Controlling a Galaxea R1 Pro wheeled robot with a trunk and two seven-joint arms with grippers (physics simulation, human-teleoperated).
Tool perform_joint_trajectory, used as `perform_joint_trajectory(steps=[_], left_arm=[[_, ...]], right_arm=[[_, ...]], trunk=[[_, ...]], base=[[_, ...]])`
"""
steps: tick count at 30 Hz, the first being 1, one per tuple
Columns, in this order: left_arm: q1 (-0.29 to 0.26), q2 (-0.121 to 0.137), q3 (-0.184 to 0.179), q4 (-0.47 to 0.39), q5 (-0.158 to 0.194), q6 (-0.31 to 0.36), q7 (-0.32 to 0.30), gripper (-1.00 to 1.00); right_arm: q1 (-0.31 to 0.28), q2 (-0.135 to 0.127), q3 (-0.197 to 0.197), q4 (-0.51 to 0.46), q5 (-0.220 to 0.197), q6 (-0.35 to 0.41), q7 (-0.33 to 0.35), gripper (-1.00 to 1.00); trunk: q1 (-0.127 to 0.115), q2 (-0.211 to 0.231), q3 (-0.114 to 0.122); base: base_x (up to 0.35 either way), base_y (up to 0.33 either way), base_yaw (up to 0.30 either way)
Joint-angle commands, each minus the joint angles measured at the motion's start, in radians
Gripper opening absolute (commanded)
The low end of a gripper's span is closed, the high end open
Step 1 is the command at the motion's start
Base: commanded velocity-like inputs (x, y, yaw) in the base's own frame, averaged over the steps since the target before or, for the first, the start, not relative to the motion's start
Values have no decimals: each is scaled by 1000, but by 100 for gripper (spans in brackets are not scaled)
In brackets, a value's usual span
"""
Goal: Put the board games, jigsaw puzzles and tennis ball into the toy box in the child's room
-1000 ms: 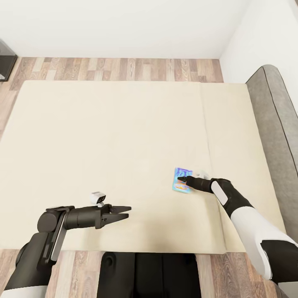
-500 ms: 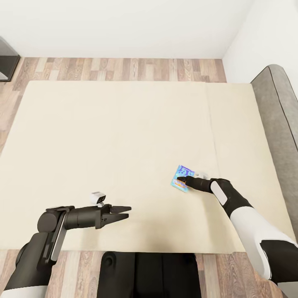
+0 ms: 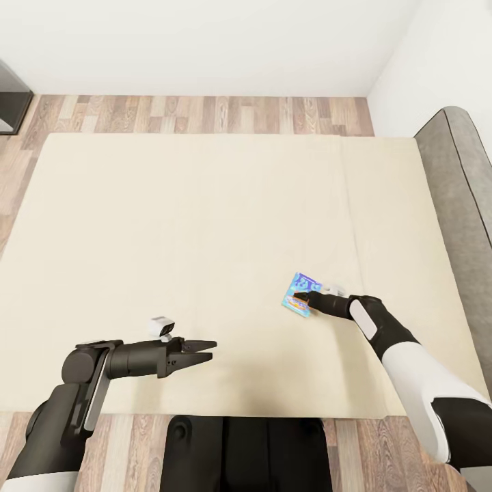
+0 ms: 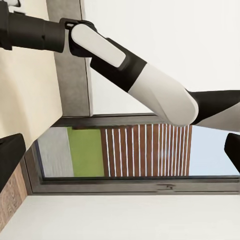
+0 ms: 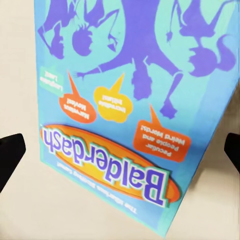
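A wide cream bed (image 3: pixel 205 225) takes up most of the room, with wood-plank floor (image 3: pixel 198 113) beyond its far edge and a white wall behind that. At the left, near the bed's front edge, the robot's left gripper (image 3: pixel 205 350) hovers above the cover, its two dark fingers spread apart and holding nothing. Moving right, a bright blue board game (image 3: pixel 299 294) lies flat on the bed, towards the right side and nearer the front than the back. Its lid (image 5: pixel 135 95) carries purple cartoon figures, orange and yellow speech bubbles and the name "Balderdash". The right gripper (image 3: pixel 301 298) sits at the box's near edge; in the right wrist view its dark fingertips (image 5: pixel 10 155) stand wide apart on either side of the box, not closed on it. At the far right a grey padded headboard (image 3: pixel 461 198) runs along the bed's edge.
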Motion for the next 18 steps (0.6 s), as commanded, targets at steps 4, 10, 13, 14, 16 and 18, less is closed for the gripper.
perform_joint_trajectory(steps=[4,10,13,14,16,18], left_arm=[[0,0,0,0,0,11,-4,100],[0,0,0,0,0,11,-4,100],[0,0,0,0,-1,11,-4,100],[0,0,0,0,-1,11,-4,100],[0,0,0,0,0,11,-4,100],[0,0,0,0,-1,11,-4,100]], right_arm=[[1,-2,3,-1,-3,2,0,100],[2,-4,3,-1,-3,2,0,100],[2,-6,3,-1,-4,2,1,100],[2,-7,3,-1,-4,2,1,100],[2,-8,3,-1,-4,2,1,100],[2,-9,3,-1,-4,2,2,100]], trunk=[[1,-2,-1],[1,-2,-1],[1,-2,-1],[1,-2,-1],[1,-2,-1],[1,-2,-1]], base=[[0,0,0],[0,0,0],[0,0,0],[0,0,0],[0,0,0],[0,0,0]])
